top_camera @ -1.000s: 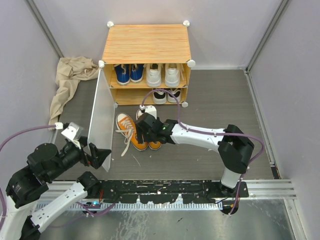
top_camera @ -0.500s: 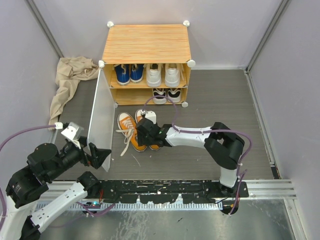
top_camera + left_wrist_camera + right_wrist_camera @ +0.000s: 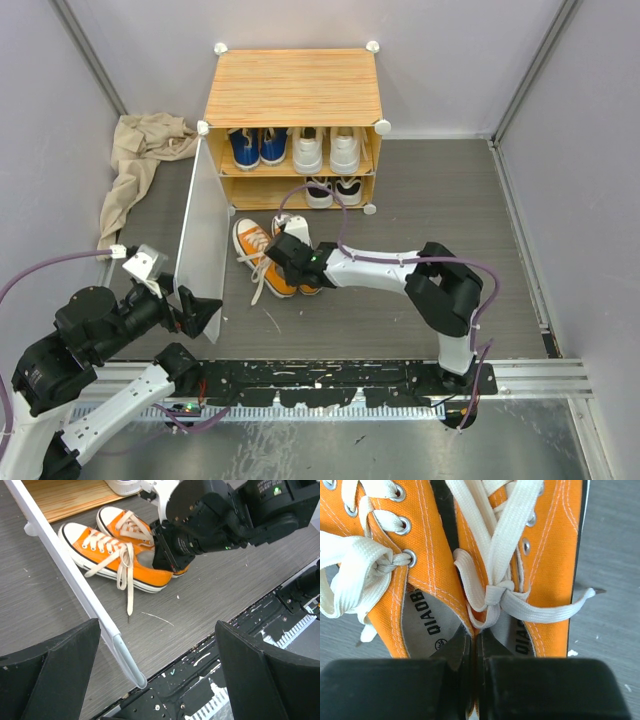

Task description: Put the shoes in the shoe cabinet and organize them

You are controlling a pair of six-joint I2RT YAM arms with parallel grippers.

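Note:
A pair of orange sneakers (image 3: 258,255) with white laces lies side by side on the floor in front of the shoe cabinet (image 3: 293,87). My right gripper (image 3: 476,639) has one finger inside each sneaker and is shut on their two touching inner walls, just behind the lace knots. In the left wrist view the same orange sneakers (image 3: 120,565) sit under the right gripper (image 3: 167,555). My left gripper (image 3: 157,626) is open, and the lower edge of the cabinet's pale door panel (image 3: 80,590) runs between its fingers, close to the left one.
The door panel (image 3: 203,230) stands swung open toward the left arm. Blue sneakers (image 3: 257,146) and white sneakers (image 3: 326,150) fill the upper shelf; a black-and-white pair (image 3: 334,190) is on the lower shelf. A beige cloth (image 3: 140,160) lies at the left wall.
My right gripper lowered into the orange sneakers and closed on their inner walls. The pair has shifted slightly left. The left arm has not moved.

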